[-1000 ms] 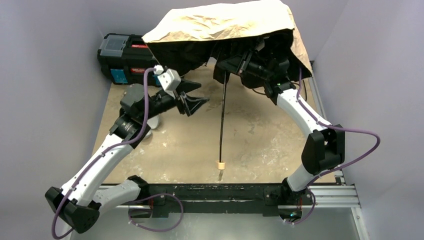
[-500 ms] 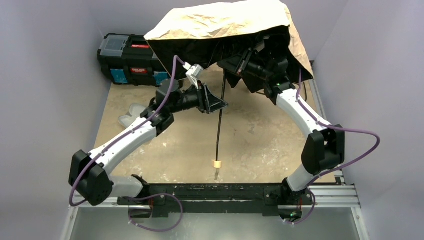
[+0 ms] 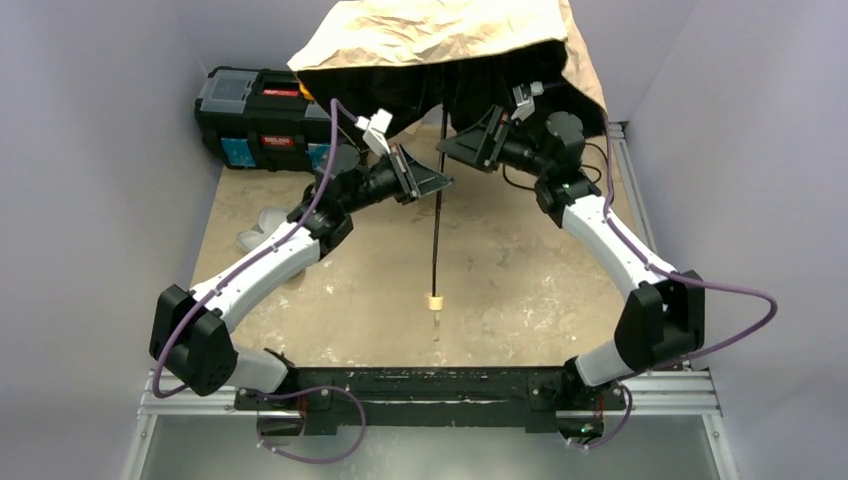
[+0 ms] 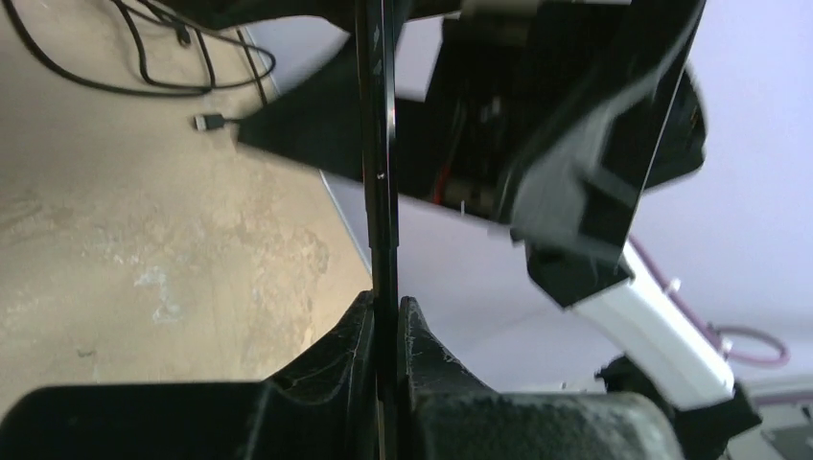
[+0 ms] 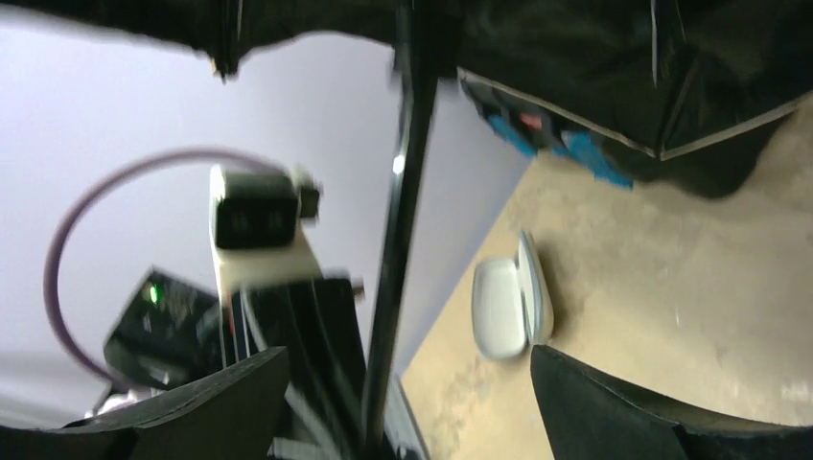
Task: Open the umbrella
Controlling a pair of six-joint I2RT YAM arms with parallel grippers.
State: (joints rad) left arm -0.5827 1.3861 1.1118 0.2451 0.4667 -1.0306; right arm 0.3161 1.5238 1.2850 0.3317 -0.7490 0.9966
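L gripper [image 4: 385, 311]: jaws closed hard on the thin black shaft [image 3: 437, 230] of the umbrella [image 3: 440, 40]. In the wrist view both fingers pressed against the rod with no gap between them. Per top view, the grip point was on the upper part of the shaft, just below the canopy [image 3: 400, 30].

R gripper [image 5: 407, 356]: jaws spread wide, holding nothing. The shaft ran between its fingers, nearer one side than the other. Contact w/ that finger could not be confirmed, as the frame was blurred. Per top view it sat just beside the shaft, slightly above the L gripper and on the opp. side.

Umbrella: held up off the table [image 3: 520, 270], shaft strongly tilted. The canopy was spread at the far end, above both wrists, w/ crinkled tan outside and black lining underneath. The pale knob [image 3: 434, 302] hung at the shaft's lower end, toward the near edge.

Surroundings: a black toolbox [image 3: 255, 115] stood at the far-left corner, partly under the canopy edge. A pale white item [image 5: 500, 309] lay on the table left of the L arm. A loose black cable [image 4: 144, 67] lay on the table surface.
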